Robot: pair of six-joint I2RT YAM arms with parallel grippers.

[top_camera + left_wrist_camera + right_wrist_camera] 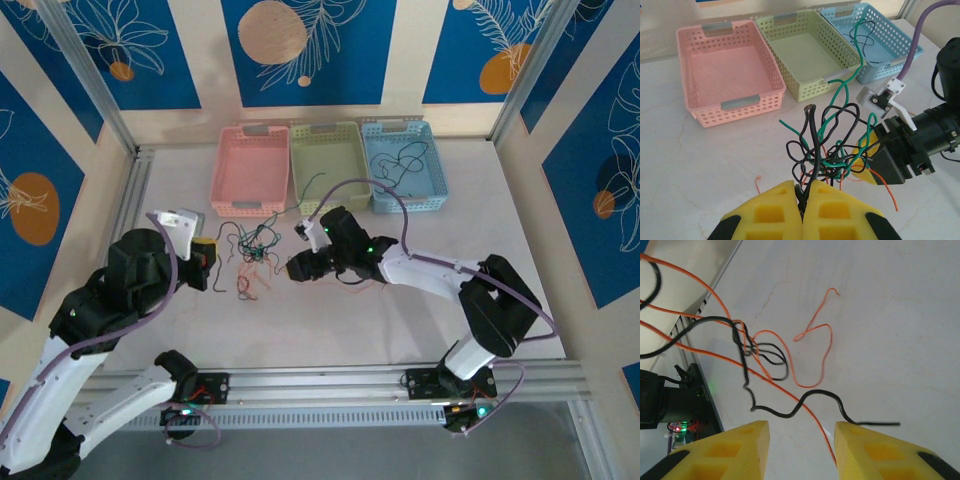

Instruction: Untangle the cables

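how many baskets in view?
3, side by side in a row at the far end: pink basket on the left, green basket in the middle, blue basket on the right. All show fully; none looks hidden.

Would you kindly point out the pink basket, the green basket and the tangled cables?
pink basket (740,103): left wrist view, near grey handle.
green basket (805,52): left wrist view, bare floor.
cables (813,140): left wrist view, upright black strand.

A high fixed view looks down on the tangle of thin black, green and orange wires (255,250). The left wrist faces it closely; the right wrist, closer, perhaps sees its edge.
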